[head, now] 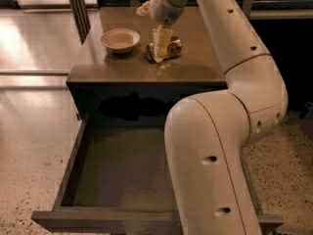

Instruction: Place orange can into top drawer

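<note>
Gripper: the pale cream two-finger gripper (161,51) hangs tip-down over the middle of the table top, reaching down to the can. Whether it is spread or pressed together cannot be told from this view.
Arm: the glossy white jointed robot arm (230,33) rises along the table's right side, bends at a large elbow and comes back over the table's rear edge. Its thick lower link stands in front of the table and hides the drawer's right part.
Orange can: the small shiny gold-orange and silver drink can (174,46) lies on its side on the table top, about mid-width and toward the front. The gripper crosses in front of its middle, so only its two ends show.
Table: the square dark brown table (195,67) with a smooth flat top carries the can and the bowl.
Bowl: the round beige shallow bowl (120,39) stands upright on the table top, left of centre, near the can but apart from it.
Top drawer: the wide shallow dark grey-brown drawer (73,165) is pulled fully out from under the table's front edge. Its flat plain bottom is open to view.
Floor: pale speckled flooring (34,131) lies to the table's left.
</note>
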